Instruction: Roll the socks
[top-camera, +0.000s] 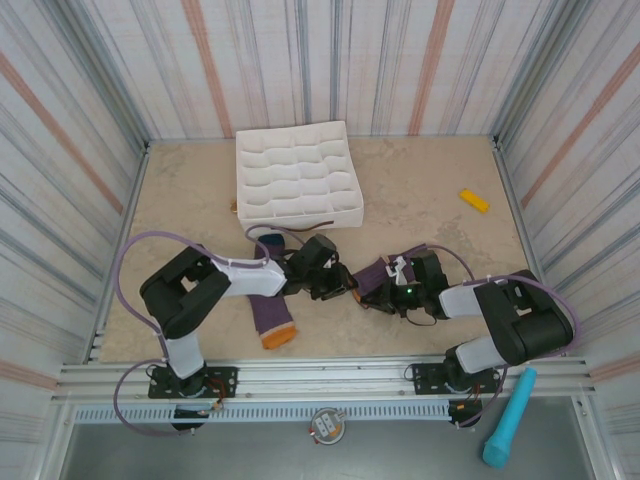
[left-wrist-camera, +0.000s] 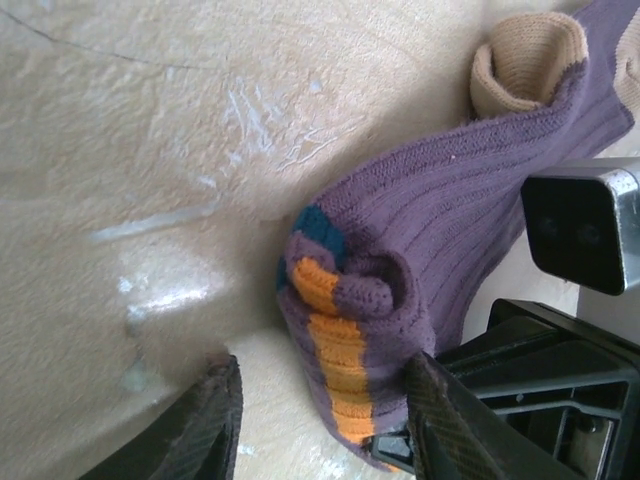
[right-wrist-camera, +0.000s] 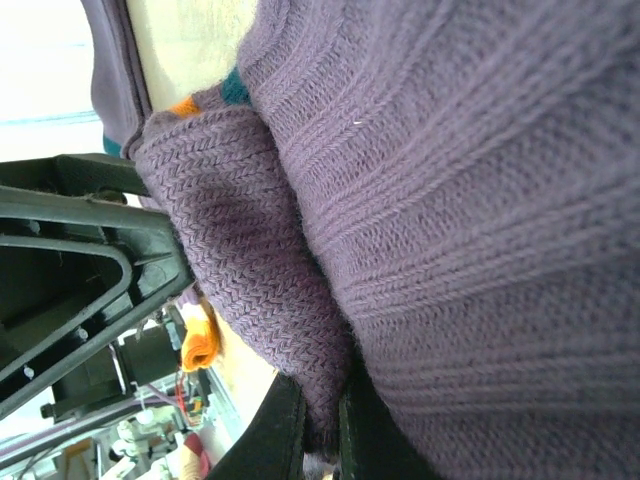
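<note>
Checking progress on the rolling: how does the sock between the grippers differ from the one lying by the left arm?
The sock between the grippers is bunched and curled at one end; the sock by the left arm lies flat and straight. The right gripper pinches the first; no gripper holds the second. Both are purple with orange.

Black-and-white arms (top-camera: 195, 292) (purple cables (top-camera: 150, 238))

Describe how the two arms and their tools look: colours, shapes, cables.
The left arm and right arm both have bulky black joint housings joined by white links, and each carries a lilac cable looping from base toward wrist. The left tool and right tool are black. The left tool's fingers show a woven, carbon-like texture. A small green light glows near the right wrist.
</note>
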